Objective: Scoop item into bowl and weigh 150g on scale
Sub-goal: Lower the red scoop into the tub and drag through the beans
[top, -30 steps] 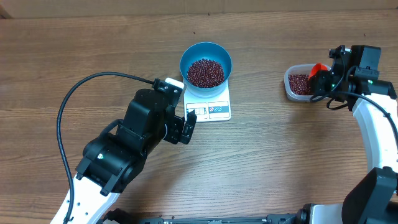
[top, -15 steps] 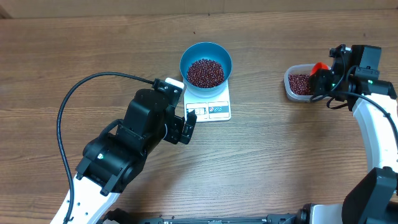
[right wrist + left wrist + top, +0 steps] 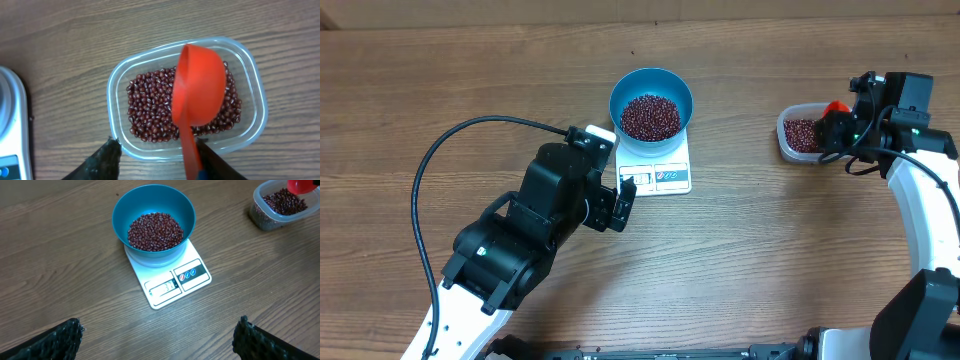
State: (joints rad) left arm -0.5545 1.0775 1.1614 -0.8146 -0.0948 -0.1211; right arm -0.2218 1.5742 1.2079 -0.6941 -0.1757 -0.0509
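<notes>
1. My left arm is bulky black casing above a white lower link.
2. A black cable loops off it.
3. My right arm is white, with a black wrist.
4. The pads of my left jaws are black and finely knobbled.

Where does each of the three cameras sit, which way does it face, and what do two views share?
Overhead: above the table, facing straight down; left arm and right arm show.
Left wrist: on the left arm, facing forward and down at bowl on scale; open left hand shows fingertips at bottom corners.
Right wrist: facing down into tub of beans, scoop over them; right hand fingertips below.
Shared: both wrist views show tub and scale.
</notes>
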